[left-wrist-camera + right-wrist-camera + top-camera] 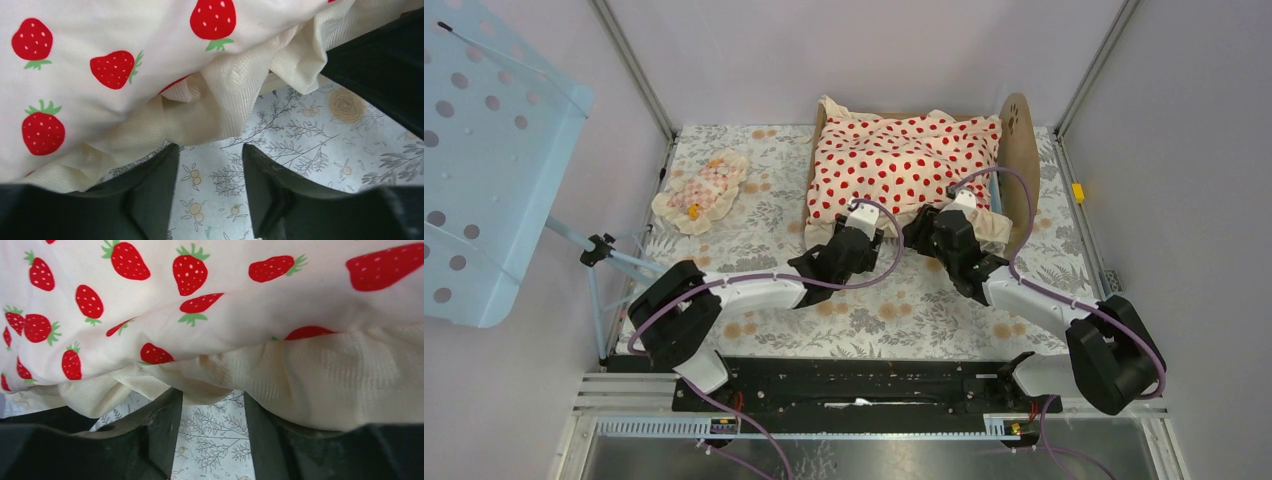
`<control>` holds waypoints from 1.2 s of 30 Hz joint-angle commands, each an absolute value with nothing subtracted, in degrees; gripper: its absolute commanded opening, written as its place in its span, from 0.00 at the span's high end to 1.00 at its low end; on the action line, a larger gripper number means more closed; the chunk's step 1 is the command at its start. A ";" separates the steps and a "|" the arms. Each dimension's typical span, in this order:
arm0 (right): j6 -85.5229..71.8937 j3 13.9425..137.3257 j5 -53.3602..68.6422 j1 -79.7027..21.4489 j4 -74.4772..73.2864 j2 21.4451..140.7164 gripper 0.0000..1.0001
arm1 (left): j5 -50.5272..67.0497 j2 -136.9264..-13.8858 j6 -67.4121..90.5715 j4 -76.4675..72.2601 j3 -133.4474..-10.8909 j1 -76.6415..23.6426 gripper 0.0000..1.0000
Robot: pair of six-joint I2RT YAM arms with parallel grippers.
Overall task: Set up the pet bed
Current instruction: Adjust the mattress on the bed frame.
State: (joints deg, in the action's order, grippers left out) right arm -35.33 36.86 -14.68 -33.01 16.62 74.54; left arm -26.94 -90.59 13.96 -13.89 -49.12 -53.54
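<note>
One pet bed (1021,150) sits straight ahead of your two grippers, covered by one strawberry-print blanket (904,160). Your left gripper (210,152) and right gripper (212,400) each have their jaws apart at the blanket's ruffled hem. The hem drapes onto their tips, and one floral tablecloth (215,200) shows between the fingers. One small pillow (702,192) lies well off to the left gripper's left.
</note>
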 commanded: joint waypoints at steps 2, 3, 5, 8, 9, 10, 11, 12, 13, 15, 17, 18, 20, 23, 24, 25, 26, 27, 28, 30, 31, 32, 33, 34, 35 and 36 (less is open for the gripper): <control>-36.74 38.48 -19.45 -33.30 22.33 74.95 0.54 | -26.88 -90.86 13.10 -18.44 -51.30 -52.70 0.59; -36.74 38.27 -19.65 -33.30 22.51 74.70 0.57 | -26.76 -90.83 13.10 -18.86 -51.20 -52.48 0.64; -36.40 37.58 -19.93 -33.31 23.23 74.03 0.65 | -26.41 -90.82 12.95 -19.66 -51.16 -52.21 0.74; -35.89 36.72 -20.03 -33.25 24.06 72.68 0.80 | -26.20 -90.96 12.42 -20.46 -51.47 -51.97 0.90; -35.82 36.52 -20.04 -33.24 23.98 72.29 0.86 | -26.07 -90.90 12.28 -20.51 -51.63 -51.81 0.97; -35.70 36.52 -19.90 -33.32 23.68 71.80 0.91 | -25.70 -90.90 12.11 -20.48 -51.74 -51.73 1.00; -35.58 36.49 -19.80 -33.25 23.31 71.29 0.95 | -25.28 -90.74 11.93 -20.40 -51.84 -51.66 1.00; -35.52 36.49 -19.76 -33.24 22.83 70.69 0.99 | -25.05 -90.62 11.76 -20.47 -51.81 -51.63 1.00; -35.46 36.38 -19.65 -33.29 22.28 70.07 1.00 | -24.55 -90.39 11.65 -20.48 -51.71 -51.66 1.00; -35.18 36.28 -18.90 -33.29 20.72 68.43 1.00 | -22.48 -89.55 11.40 -19.74 -51.59 -51.66 1.00; -34.86 36.24 -17.63 -33.31 18.03 66.45 1.00 | -20.19 -88.17 10.88 -18.14 -51.24 -51.67 1.00; -34.53 36.35 -16.83 -33.31 16.60 65.08 1.00 | -19.26 -87.29 10.77 -17.39 -50.91 -51.68 1.00; -34.37 36.65 -15.03 -33.23 13.35 63.40 1.00 | -17.37 -85.27 10.55 -16.16 -49.99 -51.68 1.00; -34.50 36.97 -11.87 -33.31 9.16 60.11 1.00 | -14.68 -82.28 10.50 -13.98 -49.07 -51.66 1.00; -34.72 37.09 -11.06 -33.30 7.83 59.17 1.00 | -14.08 -81.21 10.54 -13.04 -48.97 -51.68 1.00; -34.86 37.16 -10.28 -33.30 6.27 58.22 1.00 | -13.29 -80.35 10.55 -12.26 -48.88 -51.68 1.00; -35.02 37.20 -9.68 -33.28 5.09 57.42 1.00 | -12.68 -79.51 10.67 -11.38 -48.79 -51.67 1.00; -35.10 37.32 -9.00 -33.30 3.75 56.45 1.00 | -12.02 -78.67 10.84 -10.62 -48.71 -51.68 1.00; -35.27 37.34 -8.33 -33.31 2.67 55.59 1.00 | -11.25 -77.72 10.97 -10.00 -48.51 -51.64 1.00; -35.48 37.47 -6.59 -33.27 0.69 53.94 1.00 | -9.71 -76.32 11.07 -8.44 -48.34 -51.68 1.00; -35.65 37.61 -5.88 -33.23 -0.57 53.31 1.00 | -9.13 -75.78 11.07 -7.31 -48.48 -51.66 1.00; -35.78 37.67 -4.91 -33.28 -2.36 52.91 1.00 | -8.51 -75.42 11.07 -5.65 -48.70 -51.68 1.00; -35.89 37.95 -4.05 -33.24 -3.78 52.57 1.00 | -8.23 -75.12 11.03 -4.19 -48.96 -51.65 1.00; -35.98 38.05 -3.25 -33.28 -5.04 52.37 1.00 | -8.10 -74.88 10.93 -2.56 -49.22 -51.65 1.00; -35.98 38.14 -2.35 -33.31 -6.22 52.34 1.00 | -7.96 -74.66 10.79 -1.08 -49.37 -51.65 1.00; -35.77 38.12 -1.61 -33.26 -7.00 52.23 1.00 | -7.69 -74.55 10.54 0.54 -49.51 -51.61 1.00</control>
